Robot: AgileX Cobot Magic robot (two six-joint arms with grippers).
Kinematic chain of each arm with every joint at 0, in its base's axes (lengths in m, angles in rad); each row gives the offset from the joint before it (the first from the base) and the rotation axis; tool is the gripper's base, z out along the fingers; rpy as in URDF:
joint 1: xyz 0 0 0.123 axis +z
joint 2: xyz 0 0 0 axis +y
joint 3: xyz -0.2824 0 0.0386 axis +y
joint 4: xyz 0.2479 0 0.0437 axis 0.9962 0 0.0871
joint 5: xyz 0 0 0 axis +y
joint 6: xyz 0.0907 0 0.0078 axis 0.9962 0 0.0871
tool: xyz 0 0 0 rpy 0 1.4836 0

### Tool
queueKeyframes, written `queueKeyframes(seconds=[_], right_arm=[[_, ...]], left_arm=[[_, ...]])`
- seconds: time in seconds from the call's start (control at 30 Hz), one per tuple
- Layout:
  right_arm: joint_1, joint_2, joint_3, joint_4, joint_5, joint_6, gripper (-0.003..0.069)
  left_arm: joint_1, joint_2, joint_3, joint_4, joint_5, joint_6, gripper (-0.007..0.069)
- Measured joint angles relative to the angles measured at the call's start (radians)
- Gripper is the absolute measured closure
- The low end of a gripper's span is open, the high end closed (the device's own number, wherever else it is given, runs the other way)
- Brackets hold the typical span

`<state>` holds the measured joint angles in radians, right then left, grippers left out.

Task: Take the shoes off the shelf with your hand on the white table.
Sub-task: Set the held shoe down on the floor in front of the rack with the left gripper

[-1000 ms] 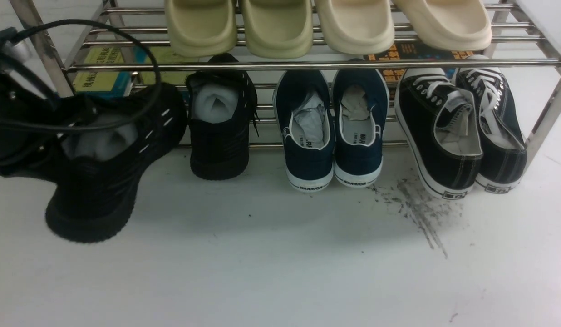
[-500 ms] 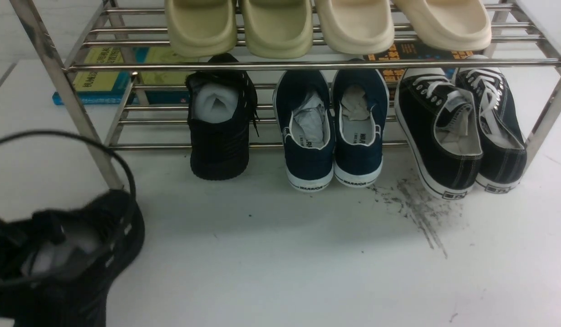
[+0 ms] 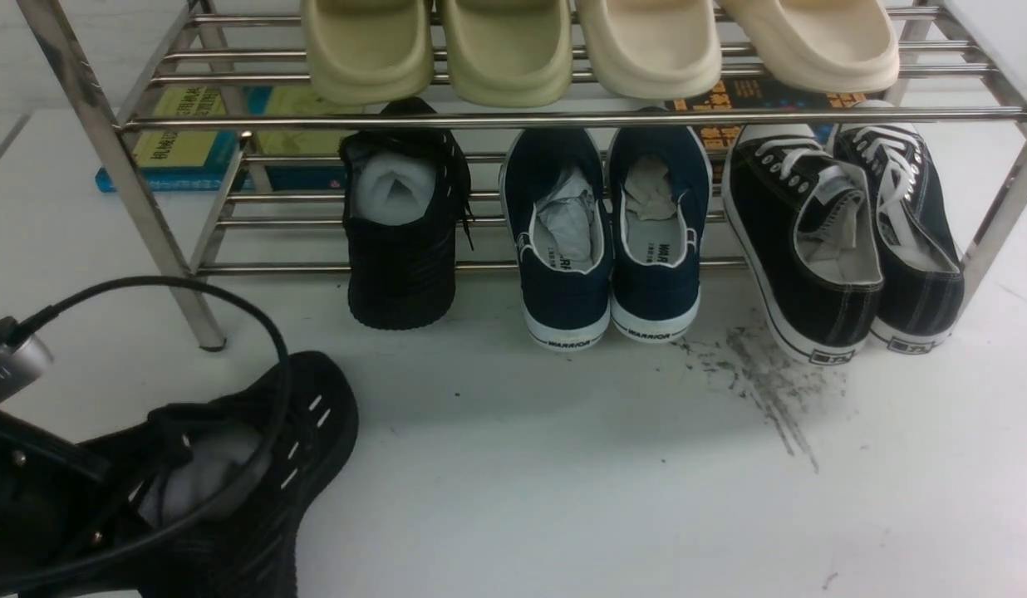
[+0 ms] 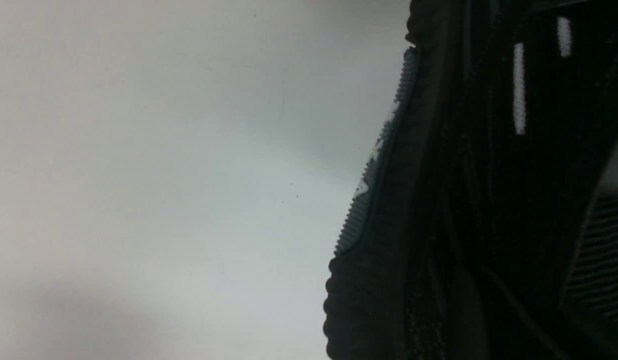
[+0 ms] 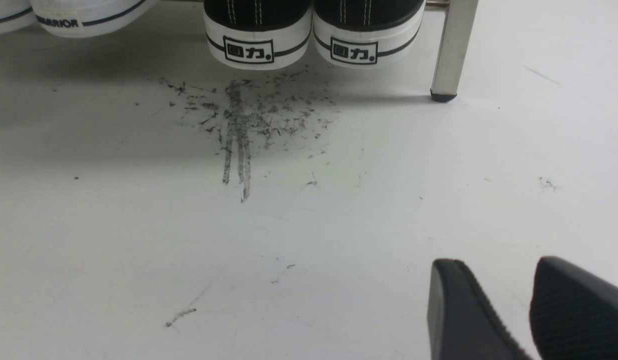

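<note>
My left gripper (image 3: 90,507), on a black arm with a looping cable, is shut on one all-black knit sneaker (image 3: 256,465) at the front left, low over the white table (image 3: 563,498). The sneaker is tilted, toe pointing away to the right, and its white stuffing shows. It fills the right part of the left wrist view (image 4: 464,200) and hides the jaws there. Its mate (image 3: 401,241) stands heel-out on the left of the steel shelf's (image 3: 563,119) lower tier. My right gripper (image 5: 499,262) shows only in its wrist view, slightly open and empty, low over the table.
The lower tier also holds a navy Warrior pair (image 3: 605,249) and a black canvas white-laced pair (image 3: 846,241). Beige slippers (image 3: 597,46) sit on top. Books (image 3: 189,141) lie behind. Scuff marks (image 3: 771,390) are in front. The shelf's front-left leg (image 3: 140,208) stands close behind the held sneaker.
My left gripper has carried the sneaker from beside the shelf down towards me to the front left. In the last half second it shifted a little right and the toe swung outward.
</note>
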<state>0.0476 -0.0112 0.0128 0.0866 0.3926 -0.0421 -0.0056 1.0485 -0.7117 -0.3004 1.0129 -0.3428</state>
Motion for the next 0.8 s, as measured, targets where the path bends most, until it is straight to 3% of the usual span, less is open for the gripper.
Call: queueKeyframes(seconds=[0.23,0.4,0.63,0.7,0.8], right_arm=[[0.0,0.0,0.0,0.0,0.0,0.0,0.0421],[0.0,0.0,0.0,0.0,0.0,0.0,0.0421],[0.0,0.0,0.0,0.0,0.0,0.0,0.0421],[0.0,0.0,0.0,0.0,0.0,0.0,0.0421],[0.0,0.0,0.0,0.0,0.0,0.0,0.0421]], left_arm=[[-0.026,0.0,0.0,-0.048,0.012,-0.002,0.0596],[-0.219,0.0,0.0,-0.039,-0.065,-0.116,0.0592],[-0.566,0.072,0.0,0.154,-0.248,-0.498,0.0589],[-0.604,0.092,0.0,0.19,-0.269,-0.55,0.0589],[-0.71,0.17,0.0,0.337,-0.374,-0.746,0.0589]])
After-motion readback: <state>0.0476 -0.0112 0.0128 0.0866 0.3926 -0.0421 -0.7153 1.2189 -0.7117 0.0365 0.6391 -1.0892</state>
